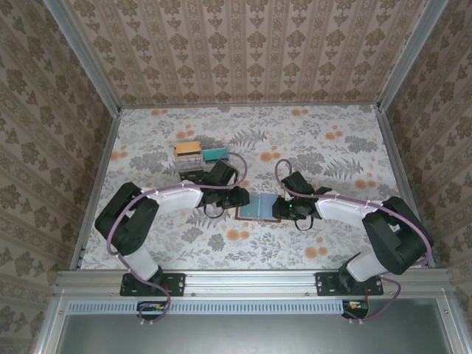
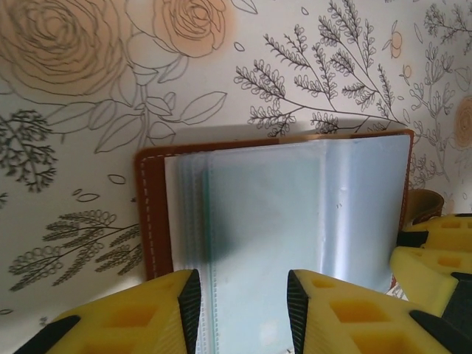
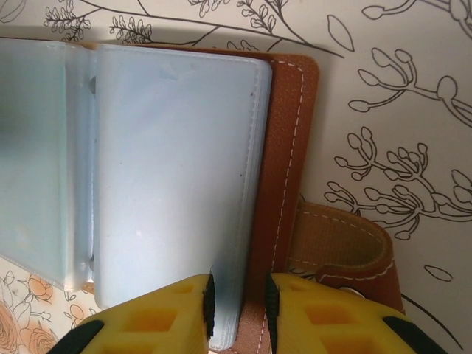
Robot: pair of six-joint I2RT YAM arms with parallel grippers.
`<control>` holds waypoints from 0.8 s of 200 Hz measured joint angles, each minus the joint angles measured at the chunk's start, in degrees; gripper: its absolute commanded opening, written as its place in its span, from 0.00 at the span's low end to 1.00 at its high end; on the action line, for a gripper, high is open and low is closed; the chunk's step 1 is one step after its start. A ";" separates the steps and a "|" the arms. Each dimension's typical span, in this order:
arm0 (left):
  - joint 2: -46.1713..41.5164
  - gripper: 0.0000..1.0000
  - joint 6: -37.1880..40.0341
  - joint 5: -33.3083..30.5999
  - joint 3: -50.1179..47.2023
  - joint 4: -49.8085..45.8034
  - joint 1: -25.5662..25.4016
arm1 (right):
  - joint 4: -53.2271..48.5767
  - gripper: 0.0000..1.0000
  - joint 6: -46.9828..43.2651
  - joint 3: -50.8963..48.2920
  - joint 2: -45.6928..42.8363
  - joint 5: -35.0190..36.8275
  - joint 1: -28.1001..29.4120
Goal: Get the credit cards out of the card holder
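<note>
From above, the holder point(image 1: 257, 208) lies opened flat on the counter point(image 1: 332, 155), with the left claw point(image 1: 237, 198) at its left edge and the right claw point(image 1: 282, 209) at its right edge. This looks like a way to pin the right half so the book cannot fold shut. A stack point(image 1: 190, 151) of flat things sits well behind the left arm, too small to identify. In the left wrist view, the left claw point(image 2: 243, 306) is part shut. Its jaws stand apart over the pale sleeves point(image 2: 295, 214), which run flat across the gap, so it seems to move over them rather than pinch. No card face can be made out. In the right wrist view, the right claw point(image 3: 238, 306) has its jaws drawn close about the sleeves' outer edge and the brown cover point(image 3: 289, 147). Whether they bite cannot be told. The strap point(image 3: 339, 247) lies loose on the counter beside them, which lets the holder spread.
</note>
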 measured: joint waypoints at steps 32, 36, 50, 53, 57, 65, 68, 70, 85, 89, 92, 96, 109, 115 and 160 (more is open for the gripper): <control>2.29 0.38 0.02 1.60 1.33 -0.02 0.00 | 0.39 0.28 0.13 -0.02 0.26 0.02 0.04; 2.49 0.38 0.02 1.81 1.46 -0.02 0.00 | 0.42 0.28 0.15 -0.02 0.31 0.02 0.04; 2.82 0.38 0.02 2.32 1.88 -0.04 0.00 | 0.42 0.28 0.15 -0.02 0.33 0.02 0.04; 2.89 0.38 0.02 2.40 1.97 -0.04 0.00 | 0.42 0.28 0.15 -0.02 0.33 0.02 0.04; 3.02 0.38 0.04 2.58 2.12 -0.04 0.00 | 0.42 0.28 0.15 -0.02 0.33 0.02 0.04; 3.37 0.38 0.04 2.80 2.43 -0.15 0.00 | 0.42 0.28 0.15 -0.02 0.33 0.02 0.04; 3.50 0.38 0.02 2.82 2.54 -0.15 0.00 | 0.42 0.28 0.15 -0.02 0.33 0.02 0.04; 3.61 0.38 0.02 2.91 2.62 -0.15 0.00 | 0.42 0.28 0.15 -0.02 0.33 0.02 0.04; 3.98 0.39 0.04 3.26 3.10 -0.22 0.00 | 0.42 0.28 0.15 -0.02 0.33 0.02 0.04; 4.04 0.40 0.04 3.34 3.17 -0.26 0.00 | 0.42 0.28 0.15 -0.02 0.33 0.02 0.04; 4.04 0.40 0.04 3.41 3.21 -0.26 0.00 | 0.42 0.28 0.15 -0.02 0.33 0.02 0.04; 4.09 0.41 0.07 3.56 3.28 -0.26 0.00 | 0.44 0.28 0.15 -0.02 0.33 0.02 0.04; 4.22 0.45 0.24 4.31 3.37 -0.07 0.00 | 0.44 0.28 0.15 -0.02 0.33 0.02 0.04; 4.28 0.48 0.35 4.74 3.39 0.20 0.00 | 0.44 0.28 0.15 -0.02 0.35 0.02 0.04; 4.46 0.80 1.05 8.20 3.48 3.32 -0.20 | 0.92 0.29 0.20 -0.02 0.61 0.00 0.04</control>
